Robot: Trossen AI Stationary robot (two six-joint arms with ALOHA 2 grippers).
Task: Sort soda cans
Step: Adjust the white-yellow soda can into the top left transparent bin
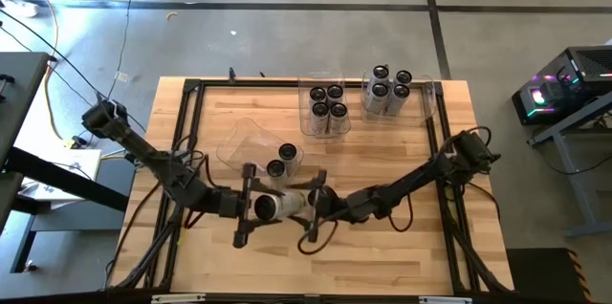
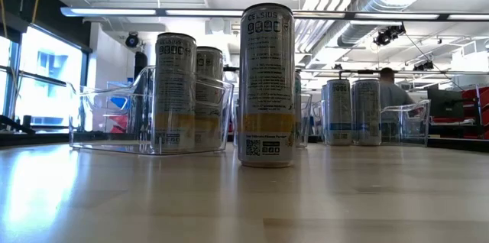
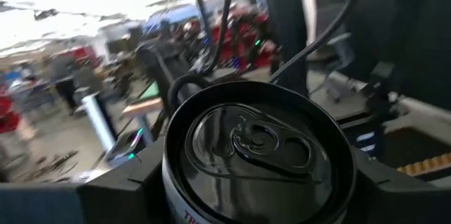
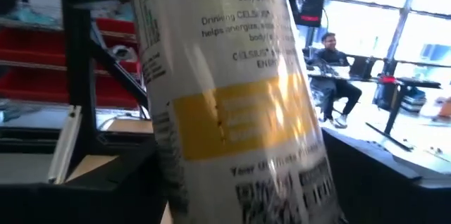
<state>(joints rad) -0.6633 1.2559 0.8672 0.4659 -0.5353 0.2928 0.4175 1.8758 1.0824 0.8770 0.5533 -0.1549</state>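
Wooden worktop point(image 1: 382, 247) w/ black frame. Held can point(image 1: 271, 206) lies sideways above it, near edge, between both claws: left claw point(image 1: 251, 206) clamped on its side, right claw point(image 1: 311, 203) at its other end, opening. Two cans point(image 1: 282, 161) stand in clear bin point(image 1: 239, 141) just behind held can; further back, two more bins point(image 1: 432, 98) w/ cans point(image 1: 328, 105). One can point(image 2: 266, 86) stands close in low view.

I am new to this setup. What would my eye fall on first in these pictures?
First, one soda can lying sideways above the table's near-middle, with the left gripper and the right gripper meeting at it. Then the three clear bins: two at the far side packed with upright cans, one nearer the grippers with two.
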